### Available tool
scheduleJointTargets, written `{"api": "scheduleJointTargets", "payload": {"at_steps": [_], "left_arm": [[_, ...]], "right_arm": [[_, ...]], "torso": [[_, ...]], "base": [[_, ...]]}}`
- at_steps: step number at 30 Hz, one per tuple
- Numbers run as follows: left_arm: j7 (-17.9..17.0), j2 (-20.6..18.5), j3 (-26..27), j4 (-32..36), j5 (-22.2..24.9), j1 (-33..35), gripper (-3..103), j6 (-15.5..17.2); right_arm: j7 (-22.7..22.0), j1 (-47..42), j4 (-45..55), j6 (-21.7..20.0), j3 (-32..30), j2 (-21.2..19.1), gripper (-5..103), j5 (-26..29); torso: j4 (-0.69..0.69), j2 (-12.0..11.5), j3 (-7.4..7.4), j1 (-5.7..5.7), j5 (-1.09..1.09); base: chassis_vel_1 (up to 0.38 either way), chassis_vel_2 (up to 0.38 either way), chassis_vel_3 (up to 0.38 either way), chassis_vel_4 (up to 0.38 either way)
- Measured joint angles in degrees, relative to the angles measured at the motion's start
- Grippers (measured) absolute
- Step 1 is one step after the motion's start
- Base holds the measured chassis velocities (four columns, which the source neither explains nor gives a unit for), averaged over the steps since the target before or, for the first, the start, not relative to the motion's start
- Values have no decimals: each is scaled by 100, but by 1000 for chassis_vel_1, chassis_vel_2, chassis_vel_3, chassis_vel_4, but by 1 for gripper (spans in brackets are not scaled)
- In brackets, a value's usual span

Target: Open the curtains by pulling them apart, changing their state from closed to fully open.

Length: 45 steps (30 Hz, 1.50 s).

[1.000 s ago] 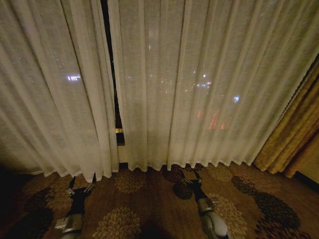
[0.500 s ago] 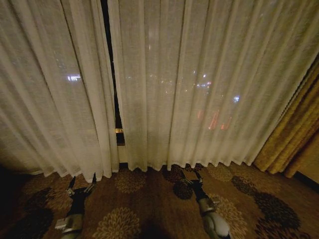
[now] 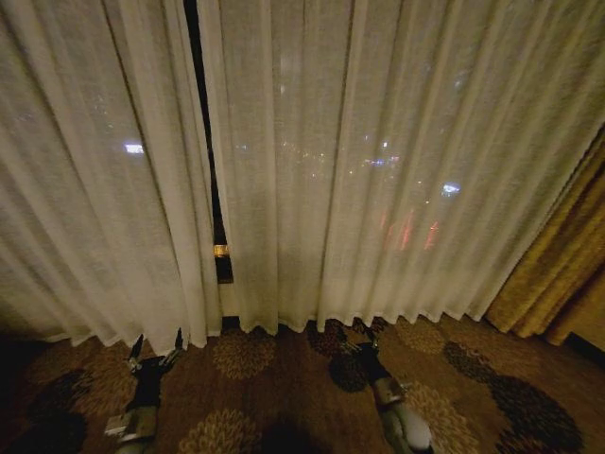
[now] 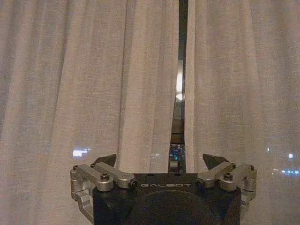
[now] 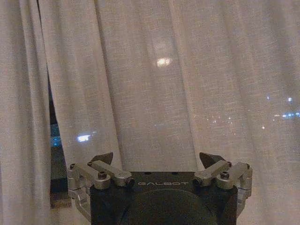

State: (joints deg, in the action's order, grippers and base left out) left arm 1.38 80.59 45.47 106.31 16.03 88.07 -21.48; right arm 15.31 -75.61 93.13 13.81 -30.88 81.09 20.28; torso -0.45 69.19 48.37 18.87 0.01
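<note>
The curtains (image 3: 312, 180) hang ahead, tall and straight, with a thin dark gap (image 3: 210, 189) at about 11 o'clock. Nothing is held: the left gripper (image 3: 154, 352) and right gripper (image 3: 364, 339) are spread wide. The gap seems nearer the left one.

Cream-white sheer curtains (image 3: 378, 161) with soft vertical pleats, a golden-yellow drape (image 3: 558, 274) on the right, and brown carpet (image 3: 284, 397) with big tan-and-dark flower medallions.
</note>
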Motion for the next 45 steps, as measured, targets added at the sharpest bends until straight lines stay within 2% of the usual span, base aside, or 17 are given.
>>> {"api": "scheduleJointTargets", "payload": {"at_steps": [24, 30, 34, 45], "left_arm": [[-1, -1, 1, 0, 0, -1, 100, 0], [0, 0, -1, 0, 0, -3, 100, 0], [0, 0, 0, 0, 0, 1, 100, 0], [0, 0, 0, 0, 0, 0, 100, 0]], "right_arm": [[159, -49, 98, 167, 46, -12, 100, 74], [163, 42, 126, 272, 74, -50, 100, 196], [157, 116, 141, 189, 70, -95, 100, 27], [140, 203, 149, 74, 172, -116, 100, 45]], "torso": [[1, -2, 1, 4, -3], [-2, -4, 3, 7, -3], [0, 3, -3, -7, -2], [-1, -1, 1, 2, -2]], "base": [[-297, 346, 309, -343], [-110, 107, 73, -75], [0, 0, 0, 0], [-16, 19, 21, -22]]}}
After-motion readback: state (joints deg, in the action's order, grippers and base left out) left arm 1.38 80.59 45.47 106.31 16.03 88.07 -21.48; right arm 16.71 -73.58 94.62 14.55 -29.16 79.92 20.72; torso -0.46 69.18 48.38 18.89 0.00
